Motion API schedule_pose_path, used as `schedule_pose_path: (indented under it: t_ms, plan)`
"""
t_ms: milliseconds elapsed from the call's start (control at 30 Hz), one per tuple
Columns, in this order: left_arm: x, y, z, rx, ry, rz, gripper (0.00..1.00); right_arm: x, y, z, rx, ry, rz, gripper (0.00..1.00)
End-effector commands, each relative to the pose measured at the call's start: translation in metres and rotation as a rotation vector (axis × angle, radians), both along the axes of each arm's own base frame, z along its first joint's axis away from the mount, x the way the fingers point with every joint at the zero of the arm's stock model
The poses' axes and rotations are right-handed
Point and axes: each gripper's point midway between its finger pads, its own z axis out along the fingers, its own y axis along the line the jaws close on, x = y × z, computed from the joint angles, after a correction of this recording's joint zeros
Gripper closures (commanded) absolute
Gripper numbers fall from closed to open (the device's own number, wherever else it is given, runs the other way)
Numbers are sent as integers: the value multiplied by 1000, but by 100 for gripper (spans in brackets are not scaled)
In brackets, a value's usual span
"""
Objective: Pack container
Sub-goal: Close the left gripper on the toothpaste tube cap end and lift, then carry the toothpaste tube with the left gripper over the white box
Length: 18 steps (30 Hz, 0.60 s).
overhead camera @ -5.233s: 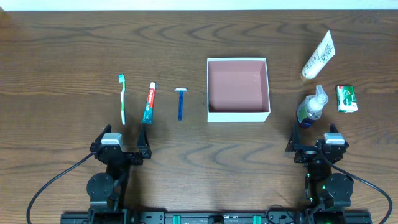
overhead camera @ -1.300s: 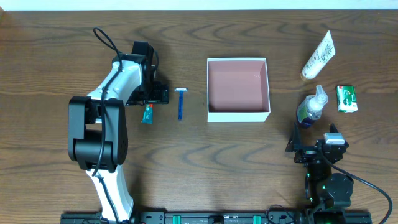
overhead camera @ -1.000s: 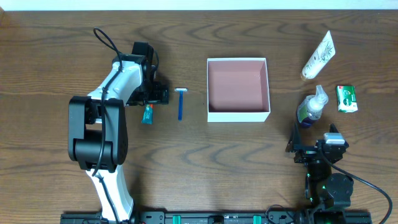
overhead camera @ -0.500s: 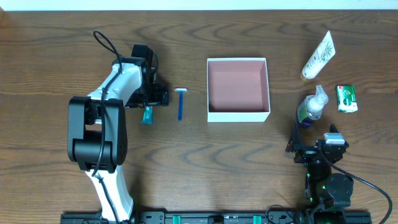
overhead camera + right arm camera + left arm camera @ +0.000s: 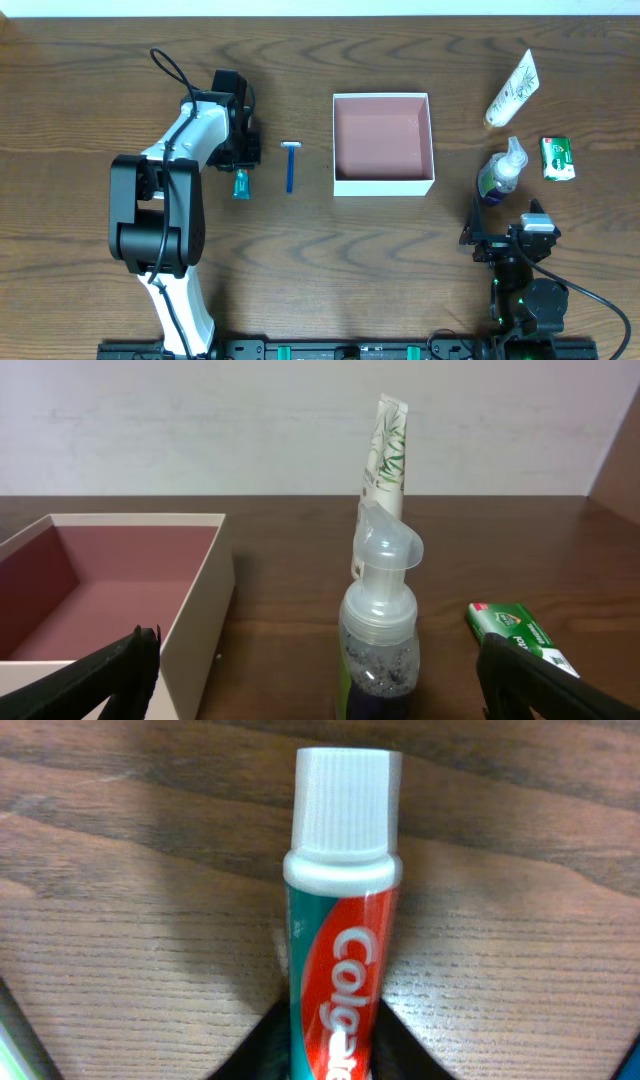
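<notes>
Left arm's on the toothpaste, box parked mid-table

Overhead: left gripper [image 5: 240,160] sits over the toothpaste tube [image 5: 240,184] beside the razor [image 5: 291,166]. The container [image 5: 383,186] is mid-table, well apart to the right. Left wrist: fingers [image 5: 250,1060] clamped on both sides of the tube. Right wrist: right gripper [image 5: 318,675] spread wide, holding nothing, with the pump bottle [image 5: 380,630] just ahead.

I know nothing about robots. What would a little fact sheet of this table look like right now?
Box to fill: container, white outside, pink inside, nothing in it
Robot's left side: left gripper closed on the toothpaste tube
Robot's right side: right gripper open, parked near the pump bottle
Between toothpaste and box: blue razor
Beyond the pump bottle: white tube, green packet
</notes>
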Motion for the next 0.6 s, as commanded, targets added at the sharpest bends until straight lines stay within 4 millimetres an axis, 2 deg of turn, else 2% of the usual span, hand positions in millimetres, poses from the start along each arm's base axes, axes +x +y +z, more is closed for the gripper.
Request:
schedule_pose_path:
  t_ms: [0,100,167,333,433,567]
  plan:
    - [1,3,4,15,0,6,80,0,1,-1,-15,0,7,1]
    - [5,2,17,13,-26,6,81,0,1,-1,-15,0,7,1]
    - [7,2,27,10,-51,6,88,0,1,-1,-15,0,7,1]
    - [11,1,53,-4,-113,10,90,0,1,-1,-15,0,7,1]
    - [12,-10,78,-67,-165,2,90,0,1,-1,-15,0,7,1]
    - [13,-29,127,-173,-280,-15,90,0,1,-1,-15,0,7,1]
